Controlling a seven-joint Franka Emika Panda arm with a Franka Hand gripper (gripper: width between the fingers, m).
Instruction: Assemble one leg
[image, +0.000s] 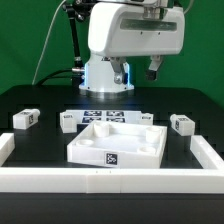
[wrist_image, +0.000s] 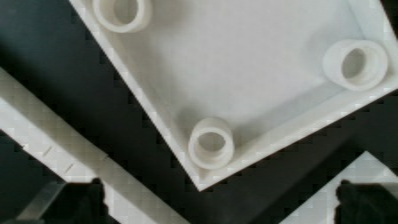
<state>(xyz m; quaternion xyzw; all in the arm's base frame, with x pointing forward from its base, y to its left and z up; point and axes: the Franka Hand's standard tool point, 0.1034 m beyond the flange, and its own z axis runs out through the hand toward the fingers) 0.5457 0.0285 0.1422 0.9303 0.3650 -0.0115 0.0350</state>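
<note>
Over the tray (image: 90, 150), the gripper (wrist_image: 210, 202) hangs wide open; empty.

Tray (image: 140, 152) between legs (image: 25, 119)

- You see the arm's casing (image: 130, 35) as smooth white plastic with a slight gloss.
- The surface (image: 40, 140) looks matt black, with no glare.
- The tray (image: 118, 140) is smooth white plastic; close up, its round sockets (wrist_image: 210, 142) look equally smooth and matt.
- Each leg (image: 25, 119) looks like the same white plastic.
- The backdrop (image: 25, 40) looks like matt green cloth.
</note>
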